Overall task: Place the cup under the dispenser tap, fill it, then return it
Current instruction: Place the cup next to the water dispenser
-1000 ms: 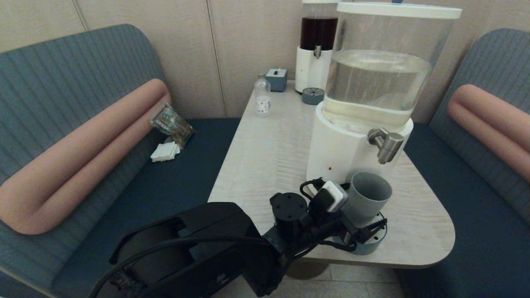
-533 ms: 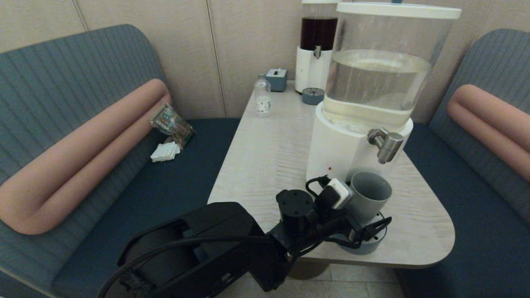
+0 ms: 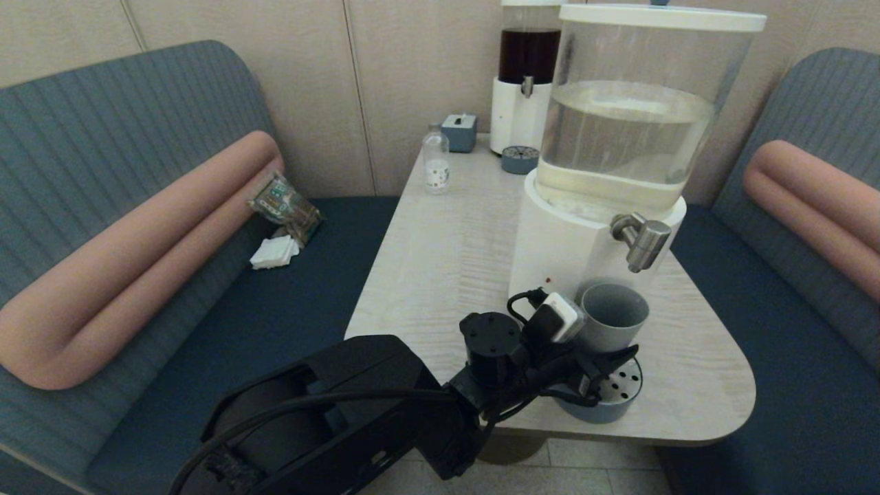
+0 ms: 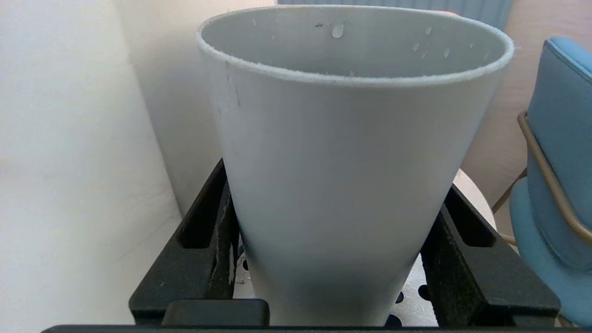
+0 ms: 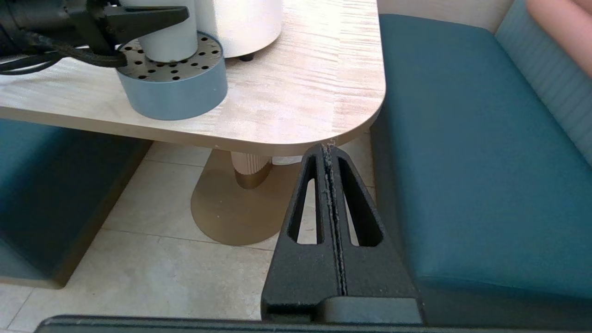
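No readable text, brand, number or sign appears in any view. The small clear bottle at the table's eleven o'clock has a white label with dark marks too small to read. The green packet on the left bench shows printed patches, also illegible. The cup and both dispensers carry no lettering.

A pale wood-grain table with rounded corners. On it stand a large white-based water dispenser, a blue perforated drip tray, a dark-liquid dispenser, a small clear bottle and a small blue box.
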`<state>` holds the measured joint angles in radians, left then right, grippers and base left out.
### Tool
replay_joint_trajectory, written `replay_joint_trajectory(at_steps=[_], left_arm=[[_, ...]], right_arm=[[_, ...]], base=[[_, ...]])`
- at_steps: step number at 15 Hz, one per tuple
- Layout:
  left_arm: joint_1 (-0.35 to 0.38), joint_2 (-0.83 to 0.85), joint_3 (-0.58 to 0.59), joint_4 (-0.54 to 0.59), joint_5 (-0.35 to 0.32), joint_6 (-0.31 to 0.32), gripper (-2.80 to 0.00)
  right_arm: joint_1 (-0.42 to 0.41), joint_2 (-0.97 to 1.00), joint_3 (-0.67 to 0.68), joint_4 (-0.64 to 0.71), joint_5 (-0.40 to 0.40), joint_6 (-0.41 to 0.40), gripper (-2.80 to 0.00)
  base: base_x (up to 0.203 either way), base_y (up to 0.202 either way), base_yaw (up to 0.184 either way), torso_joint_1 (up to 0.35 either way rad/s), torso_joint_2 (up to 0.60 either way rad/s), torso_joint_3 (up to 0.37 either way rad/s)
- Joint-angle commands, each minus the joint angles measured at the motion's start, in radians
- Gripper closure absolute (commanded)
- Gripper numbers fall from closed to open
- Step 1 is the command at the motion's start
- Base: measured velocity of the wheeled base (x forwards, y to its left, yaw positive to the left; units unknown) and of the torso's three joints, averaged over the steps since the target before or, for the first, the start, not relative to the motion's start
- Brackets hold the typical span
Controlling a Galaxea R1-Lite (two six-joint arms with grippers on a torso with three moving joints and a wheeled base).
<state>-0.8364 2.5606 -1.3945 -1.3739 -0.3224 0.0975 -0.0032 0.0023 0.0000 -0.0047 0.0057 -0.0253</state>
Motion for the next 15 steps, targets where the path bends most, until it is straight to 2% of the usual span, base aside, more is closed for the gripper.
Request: replay_joint_trajectory(at_steps=[1,4,6,9,12,15], left_arm=[[0.0,-0.004,0.0,-0.004,-0.001,0.001,0.0],[-0.001,-0.042,0.037,-0.011,0.01,-0.002,0.0],[-0.001,-0.105,0.114,-0.012,0.048,-0.008,0.0],[0.021,-0.211,0.254,-0.035,0.065,-0.028,0.0],[0.097,-0.309,0.388,-0.098,0.068,-0.048,0.0],[0.224,-0.387,0.481,-0.132,0.061,-0.062,0.0]], right_arm=[[0.0,0.001,0.0,0.0,0.0,-0.001,0.0],[0.0,0.001,0.0,0.0,0.0,-0.001,0.0],[0.0,0.001,0.0,0.0,0.0,-0.001,0.0],[0.0,0.001,0.0,0.0,0.0,-0.001,0.0],[0.0,0.001,0.0,0.0,0.0,-0.001,0.0],[0.0,0.001,0.0,0.0,0.0,-0.001,0.0]], base=[[0.0,0.0,0.0,0.0,0.0,0.0],[0.0,0.0,0.0,0.0,0.0,0.0],[0.0,0.0,0.0,0.0,0.0,0.0],[0.0,0.0,0.0,0.0,0.0,0.0],[0.0,0.0,0.0,0.0,0.0,0.0],[0.0,0.0,0.0,0.0,0.0,0.0]])
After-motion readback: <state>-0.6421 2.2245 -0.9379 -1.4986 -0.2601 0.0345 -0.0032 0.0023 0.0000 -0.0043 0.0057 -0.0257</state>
